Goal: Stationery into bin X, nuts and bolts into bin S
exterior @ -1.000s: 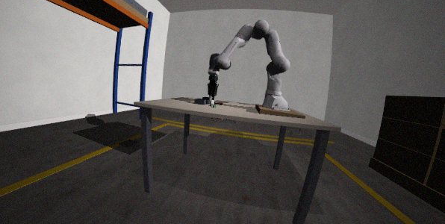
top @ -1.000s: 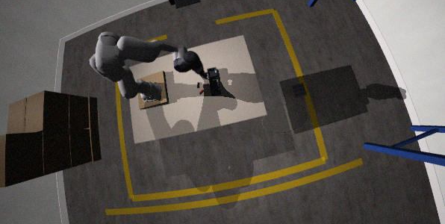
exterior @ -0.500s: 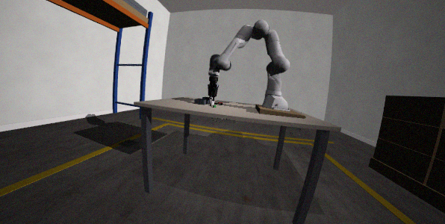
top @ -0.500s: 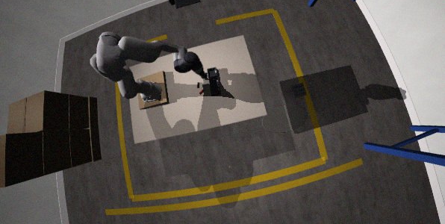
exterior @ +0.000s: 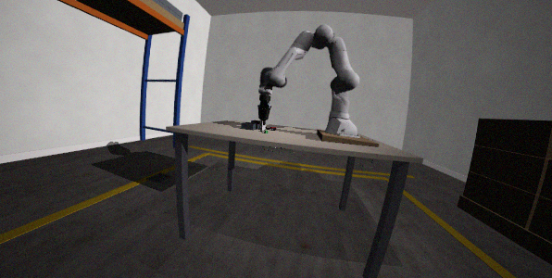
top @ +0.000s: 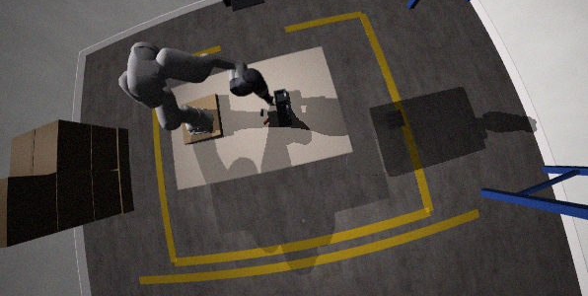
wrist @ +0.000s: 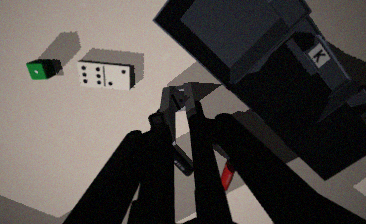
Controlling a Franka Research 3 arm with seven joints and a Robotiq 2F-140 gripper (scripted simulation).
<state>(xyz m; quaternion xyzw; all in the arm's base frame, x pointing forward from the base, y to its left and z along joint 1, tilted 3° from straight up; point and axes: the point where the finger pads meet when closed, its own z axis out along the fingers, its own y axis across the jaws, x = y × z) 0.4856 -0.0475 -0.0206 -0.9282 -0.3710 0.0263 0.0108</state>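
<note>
In the wrist view my gripper (wrist: 179, 96) is low over the table, with its fingertips drawn together around a small grey metal piece (wrist: 179, 95) that looks like a bolt. A short dark cylinder (wrist: 183, 160) and a red item (wrist: 227, 175) lie just behind the fingers. A row of dark bins (wrist: 284, 65) stands to the right; one shows the letter K (wrist: 318, 56), and the other marks are too dark to read. In the overhead view the gripper (top: 270, 103) is beside the bins (top: 282, 108).
A white domino (wrist: 106, 75) and a green cube (wrist: 43, 69) lie on the table to the upper left of the gripper. The arm's base stands on a wooden board. The table's near edge shows in the side view (exterior: 278, 145).
</note>
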